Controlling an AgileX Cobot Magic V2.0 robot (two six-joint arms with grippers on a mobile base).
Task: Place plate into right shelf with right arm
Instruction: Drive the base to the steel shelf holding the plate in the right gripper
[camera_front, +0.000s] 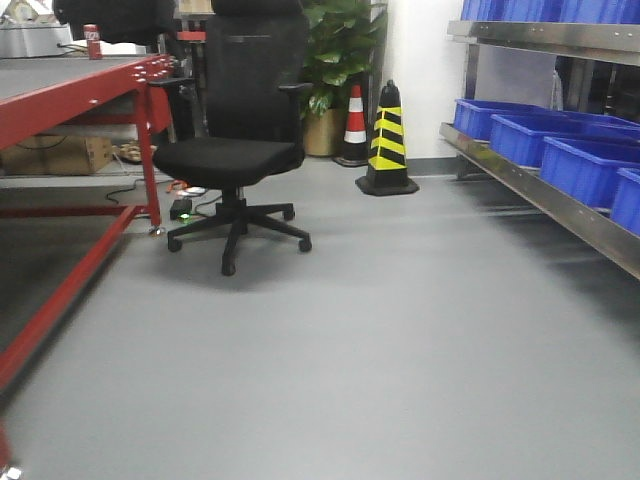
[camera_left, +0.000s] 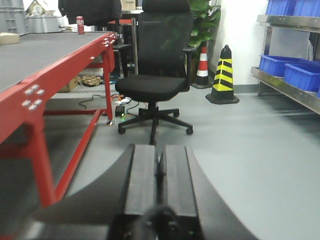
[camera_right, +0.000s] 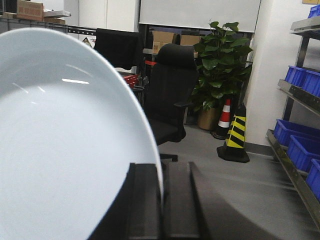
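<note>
The white plate (camera_right: 60, 145) fills the left half of the right wrist view, standing on edge. My right gripper (camera_right: 161, 172) is shut on its rim, which is pinched between the two black fingers. My left gripper (camera_left: 159, 160) is shut with nothing in it, held above the grey floor. The right shelf (camera_front: 560, 200) runs along the right side of the front view, a steel rack carrying blue bins (camera_front: 585, 160). That rack's lip (camera_right: 295, 175) and bins also show at the right edge of the right wrist view. Neither gripper shows in the front view.
A black office chair (camera_front: 235, 140) stands ahead, left of centre. A red-framed table (camera_front: 70, 95) lines the left side, with a red can (camera_front: 92, 42) on it. A yellow-black cone (camera_front: 387, 140), a red-white cone (camera_front: 354, 125) and a potted plant (camera_front: 335, 60) stand at the back.
</note>
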